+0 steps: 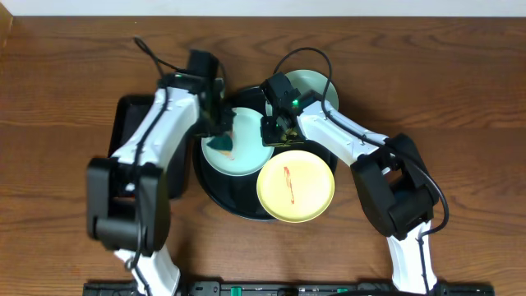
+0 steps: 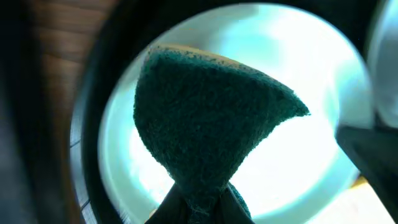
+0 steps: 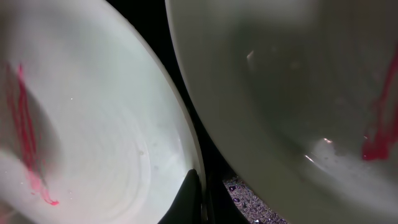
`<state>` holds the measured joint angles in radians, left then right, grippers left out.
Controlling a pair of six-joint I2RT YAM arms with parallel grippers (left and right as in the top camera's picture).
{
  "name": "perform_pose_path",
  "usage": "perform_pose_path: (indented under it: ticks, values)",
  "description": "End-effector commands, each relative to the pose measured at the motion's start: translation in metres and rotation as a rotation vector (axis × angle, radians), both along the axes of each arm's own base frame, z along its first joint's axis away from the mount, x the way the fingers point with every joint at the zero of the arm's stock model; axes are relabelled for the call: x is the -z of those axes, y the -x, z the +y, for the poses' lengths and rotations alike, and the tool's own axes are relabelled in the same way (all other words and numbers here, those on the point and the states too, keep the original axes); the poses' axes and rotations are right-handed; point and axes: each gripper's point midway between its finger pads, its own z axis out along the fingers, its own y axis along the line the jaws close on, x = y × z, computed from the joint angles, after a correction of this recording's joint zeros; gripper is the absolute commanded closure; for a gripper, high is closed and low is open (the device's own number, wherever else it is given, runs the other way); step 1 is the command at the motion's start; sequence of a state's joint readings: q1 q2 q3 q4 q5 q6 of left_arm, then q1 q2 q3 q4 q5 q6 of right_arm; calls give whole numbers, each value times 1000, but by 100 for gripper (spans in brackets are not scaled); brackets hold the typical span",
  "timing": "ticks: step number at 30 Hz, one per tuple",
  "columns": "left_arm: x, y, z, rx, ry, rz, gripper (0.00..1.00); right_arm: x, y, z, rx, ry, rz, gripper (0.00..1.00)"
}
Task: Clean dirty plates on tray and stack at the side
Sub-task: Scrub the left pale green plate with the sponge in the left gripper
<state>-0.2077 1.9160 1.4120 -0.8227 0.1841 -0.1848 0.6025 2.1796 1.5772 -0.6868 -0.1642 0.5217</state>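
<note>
Yellow plate (image 1: pixel 296 185), red-smeared, lies nearest, overlapping the front of the round black tray (image 1: pixel 210 185). Behind it a mint plate (image 1: pixel 246 156) sits in the tray; the left gripper (image 2: pixel 202 208) pinches a green sponge (image 2: pixel 205 118) over it. The right gripper (image 1: pixel 275 130) is at that plate's right rim, jaws shut. A second mint plate (image 1: pixel 316 86) lies farthest.

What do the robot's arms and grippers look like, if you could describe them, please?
Both the left arm and the right arm have smooth white links joined by bulky black joints. A thin black cable loops out near each wrist, and a small green light glows on the right one. The left gripper and right gripper are black with slim dark fingers.
</note>
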Motion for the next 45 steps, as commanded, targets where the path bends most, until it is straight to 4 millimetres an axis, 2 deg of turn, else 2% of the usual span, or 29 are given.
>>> perform_pose_path:
  ticks: [1, 5, 9, 14, 15, 17, 20, 22, 25, 27, 29, 32, 37, 40, 45]
  values:
    - [35, 5, -5, -19, -28, 73, 93, 14, 9, -1, -29, 22, 37, 99]
    - [57, 12, -3, -52, -40, 139, 93, 14, 10, -2, -29, 25, 41, 99]
    - [63, 19, -9, -38, -12, 177, 93, 14, 10, -2, -29, 24, 40, 99]
    - [42, 31, -65, 291, 338, 156, 92, 14, 9, -2, -29, 23, 38, 99]
    - [36, 33, -73, 337, 398, 146, 93, 14, 9, -2, -29, 22, 37, 99]
    - [33, 33, -75, 350, 431, 140, 93, 14, 9, -2, -29, 22, 37, 99]
    - [36, 24, -64, 315, 402, 122, 93, 14, 9, -1, -29, 22, 37, 99]
    - [45, 15, -43, 214, 293, 125, 93, 14, 9, -1, -30, 22, 37, 99]
    - [56, -2, 15, -75, 5, 125, 93, 14, 9, -1, -30, 22, 37, 99]
    - [52, -9, 43, -200, -123, 101, 93, 14, 9, -1, -30, 22, 37, 99]
    - [44, -15, 57, -246, -192, 72, 93, 14, 9, -1, -30, 22, 37, 99]
    - [35, -19, 63, -253, -238, 42, 93, 14, 9, -1, -30, 22, 37, 99]
    - [35, -5, 57, -223, -256, 87, 93, 14, 9, -1, -31, 21, 36, 99]
    - [36, 7, 42, -173, -220, 137, 93, 14, 9, -1, -31, 22, 36, 99]
    - [29, 27, -31, 128, 116, 198, 92, 14, 9, -1, -31, 22, 37, 99]
